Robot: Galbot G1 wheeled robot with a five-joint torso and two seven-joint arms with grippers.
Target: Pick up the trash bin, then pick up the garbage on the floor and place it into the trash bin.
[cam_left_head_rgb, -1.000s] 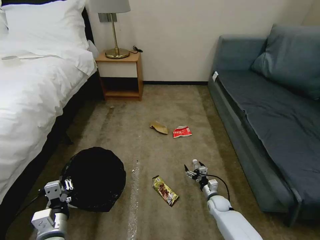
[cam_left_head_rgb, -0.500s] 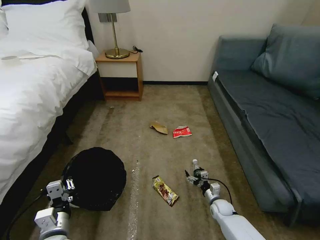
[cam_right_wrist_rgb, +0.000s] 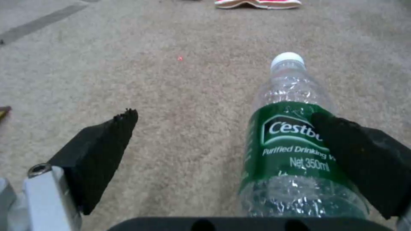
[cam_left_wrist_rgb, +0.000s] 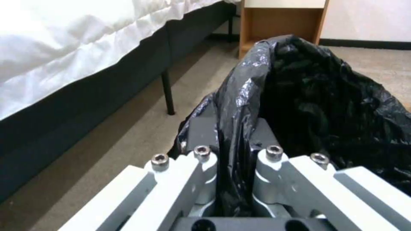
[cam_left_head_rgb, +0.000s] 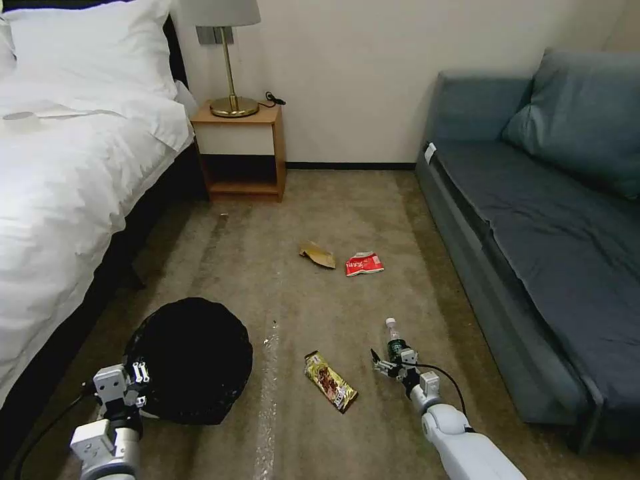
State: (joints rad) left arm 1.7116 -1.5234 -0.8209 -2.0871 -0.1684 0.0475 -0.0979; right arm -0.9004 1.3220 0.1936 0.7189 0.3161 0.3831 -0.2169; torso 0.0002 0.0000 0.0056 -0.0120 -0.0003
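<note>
Clear plastic with a green label: the bottle (cam_left_head_rgb: 394, 337) lies on the carpet (cam_left_head_rgb: 333, 213) near the sofa (cam_left_head_rgb: 533, 220), and the right gripper (cam_left_head_rgb: 390, 360) has come down over it. A second ago that gripper sat higher and further forward; half a second ago it was already sinking and drawing back toward the robot. Now, from the wrist, its two black pads are spread wide, one pad (cam_right_wrist_rgb: 359, 150) against the bottle's label (cam_right_wrist_rgb: 291, 141) and the other pad (cam_right_wrist_rgb: 98, 154) well apart over bare carpet. So the bottle sits inside the open jaws, off to one side, not yet pinched. To my eye the reach is about done and closing on it is what remains.

The left gripper (cam_left_head_rgb: 133, 380) is clamped on the rim of the trash bin (cam_left_head_rgb: 190, 360), with the black bag (cam_left_wrist_rgb: 300, 96) bunched between its fingers (cam_left_wrist_rgb: 201, 154). Bin and arm have barely shifted over that second, perhaps settling a touch lower beside the bed (cam_left_head_rgb: 60, 187).

The other litter has not moved: the gold snack wrapper (cam_left_head_rgb: 331, 381) just left of the right arm, the cardboard scrap (cam_left_head_rgb: 318, 255) and the red packet (cam_left_head_rgb: 364, 264) farther off toward the nightstand (cam_left_head_rgb: 243, 150). Nothing is in the bin that I can see; its inside is too dark to tell.
</note>
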